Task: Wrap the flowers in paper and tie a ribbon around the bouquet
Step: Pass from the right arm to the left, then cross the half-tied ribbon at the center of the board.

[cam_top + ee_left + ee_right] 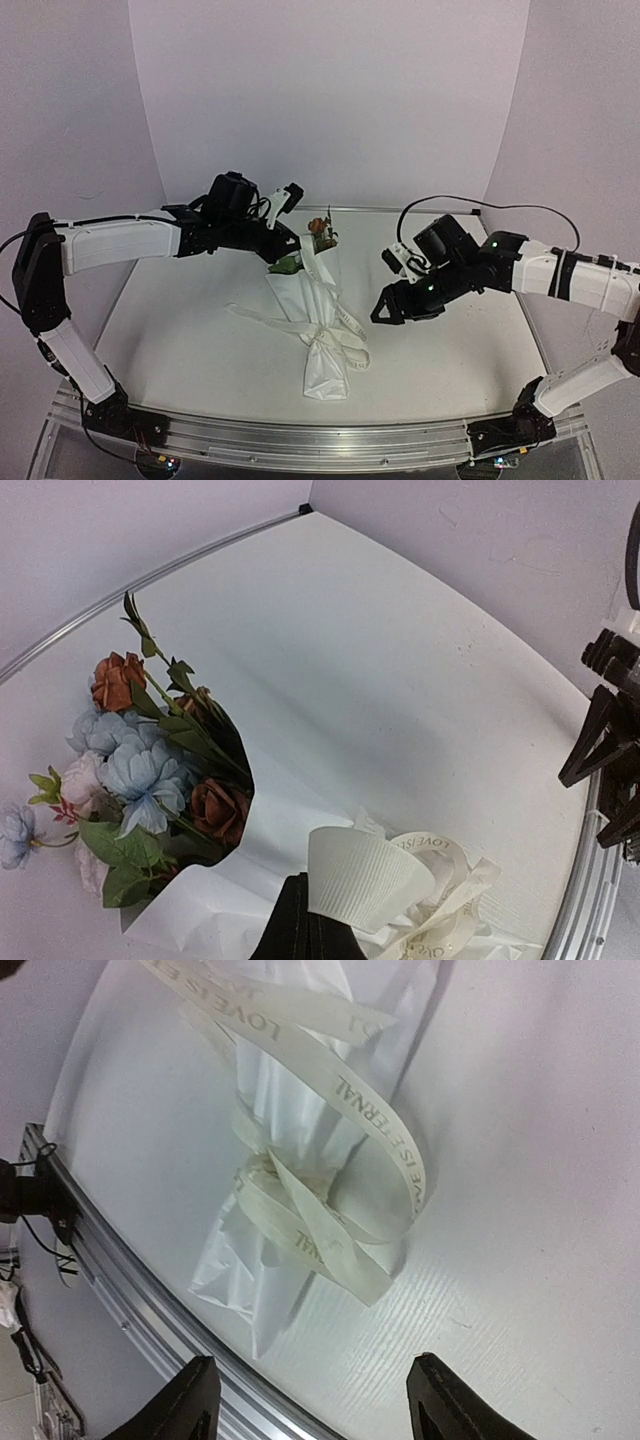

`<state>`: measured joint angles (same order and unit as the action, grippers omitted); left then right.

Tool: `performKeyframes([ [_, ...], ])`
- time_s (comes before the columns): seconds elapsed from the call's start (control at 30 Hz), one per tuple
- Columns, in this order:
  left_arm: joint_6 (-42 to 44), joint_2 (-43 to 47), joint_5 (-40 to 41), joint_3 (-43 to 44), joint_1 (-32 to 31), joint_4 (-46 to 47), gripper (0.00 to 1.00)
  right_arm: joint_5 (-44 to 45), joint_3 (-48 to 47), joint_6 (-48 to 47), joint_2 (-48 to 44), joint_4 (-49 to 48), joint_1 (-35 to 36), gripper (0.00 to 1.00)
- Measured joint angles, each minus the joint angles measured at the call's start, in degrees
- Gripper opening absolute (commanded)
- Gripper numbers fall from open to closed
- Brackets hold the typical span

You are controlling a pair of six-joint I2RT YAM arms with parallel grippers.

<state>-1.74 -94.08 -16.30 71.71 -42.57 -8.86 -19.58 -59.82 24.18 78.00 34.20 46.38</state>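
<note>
Flowers (322,230) wrapped in paper (318,335) lie mid-table (180,330), ribbon (345,1095) tied round the narrow lower part. Left gripper (282,252) is shut at the paper's top edge; right gripper (318,1405) hangs nearby, wide open and empty.

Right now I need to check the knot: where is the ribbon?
In the top view, the ribbon is knotted around the narrow lower end of the paper, mid-table, left of the open right hand.
</note>
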Motion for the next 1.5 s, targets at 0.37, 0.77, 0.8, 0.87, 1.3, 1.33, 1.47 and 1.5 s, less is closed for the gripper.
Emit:
performKeyframes([
  [0.37, 0.07, 0.0, -0.54, 5.8, 0.0, -18.45, 0.0, 10.38, 12.24, 4.06, -4.77, -4.48, 4.59, 0.66],
  [0.77, -0.34, 0.02, -3.12, 7.36, 0.04, -28.0, 0.0, 13.9, 13.26, 5.44, -1.75, -10.25, 8.12, 0.64],
  [0.8, -0.45, 0.02, -3.12, 7.36, 0.04, -28.32, 0.0, 14.06, 13.26, 5.6, -0.8, -10.83, 8.6, 0.64],
  [0.87, -0.95, 0.02, -3.08, 7.36, 0.07, -28.72, 0.0, 14.28, 13.26, 6.01, 1.1, -12.08, 9.6, 0.62],
  [1.3, -2.2, 0.02, -2.46, 7.36, 0.42, -28.78, 0.0, 16.21, 14.38, 7.32, 10.8, -22.18, 11.57, 0.5],
  [1.33, -2.3, 0.02, -2.42, 7.36, 0.42, -28.79, 0.0, 16.31, 14.57, 7.38, 11.56, -22.87, 11.57, 0.47],
  [1.47, -2.38, 0.02, -2.33, 7.36, 0.42, -28.77, 0.0, 16.81, 14.74, 7.64, 13.78, -24.47, 11.77, 0.32],
  [1.5, -2.38, 0.02, -2.27, 7.36, 0.42, -28.77, 0.0, 16.98, 14.74, 7.85, 14.06, -24.72, 11.85, 0.27],
])
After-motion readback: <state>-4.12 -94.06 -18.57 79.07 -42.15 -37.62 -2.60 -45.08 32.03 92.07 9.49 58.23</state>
